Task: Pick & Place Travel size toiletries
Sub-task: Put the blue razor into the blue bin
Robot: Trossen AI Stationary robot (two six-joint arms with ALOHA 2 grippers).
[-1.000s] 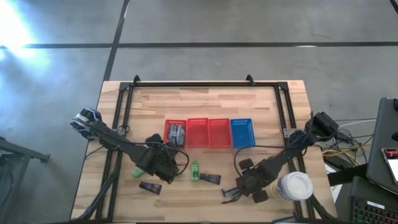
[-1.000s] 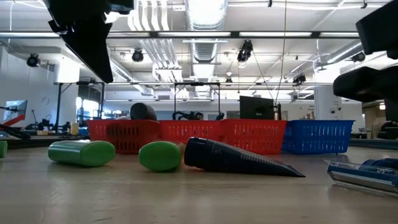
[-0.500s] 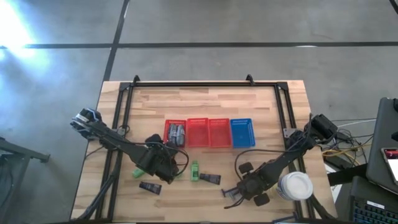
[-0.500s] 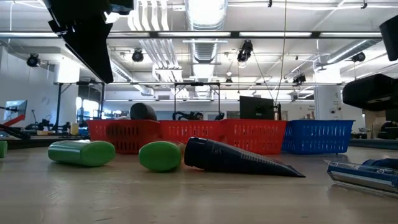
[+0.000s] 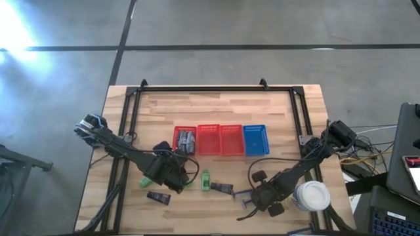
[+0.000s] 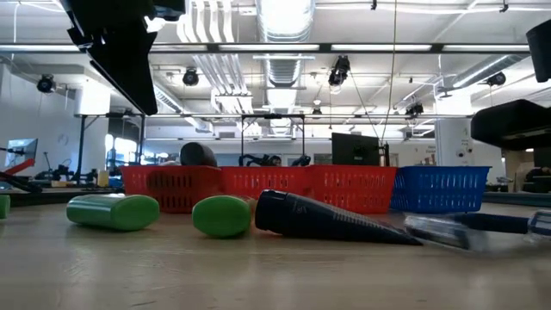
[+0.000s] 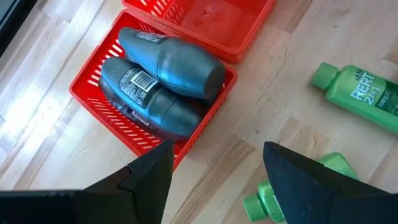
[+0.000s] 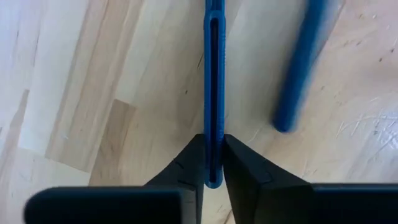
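Razor still at table level, clamped in right pincer, left pincer spread wide.

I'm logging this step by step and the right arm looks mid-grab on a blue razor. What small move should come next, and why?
Probably a short straight lift. The right end effector is shut on a blue razor, its handle pinched between the fingers, while a second razor lies loose on the table beside it. Rising clear first should avoid dragging that one before carrying toward the blue basket.
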